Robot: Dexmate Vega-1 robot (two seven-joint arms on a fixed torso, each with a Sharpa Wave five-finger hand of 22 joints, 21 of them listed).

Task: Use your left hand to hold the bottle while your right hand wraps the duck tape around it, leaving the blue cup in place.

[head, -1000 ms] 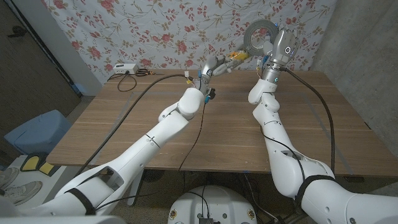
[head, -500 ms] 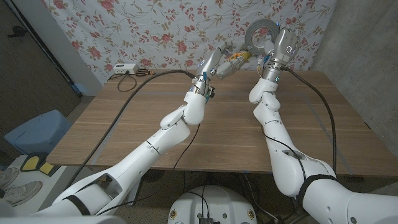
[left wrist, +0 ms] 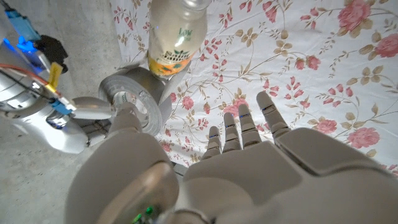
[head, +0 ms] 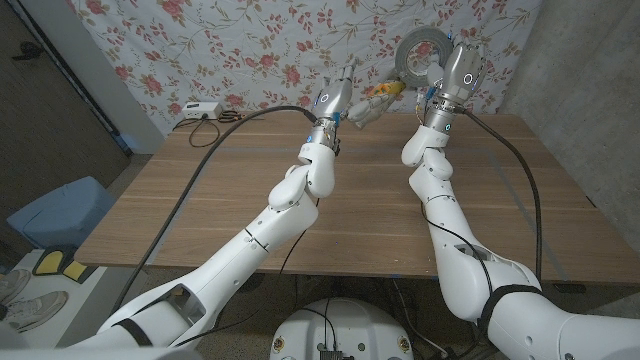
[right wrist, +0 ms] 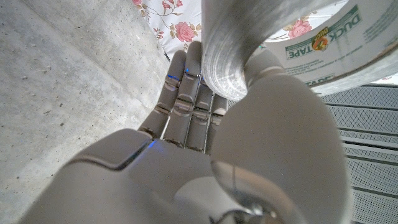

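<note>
Head view: a labelled drink bottle [head: 378, 96] is aloft beside the open left hand [head: 345, 100] while the duct tape roll [head: 418, 52], gripped by the right hand [head: 450, 70], is brought alongside for wrapping.

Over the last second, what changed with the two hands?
The left arm straightened and its hand rose, letting go of the bottle, whose cap end now points nearer the duck tape roll. The right hand still holds the roll raised, shifted slightly. The wooden table looks unchanged.
</note>
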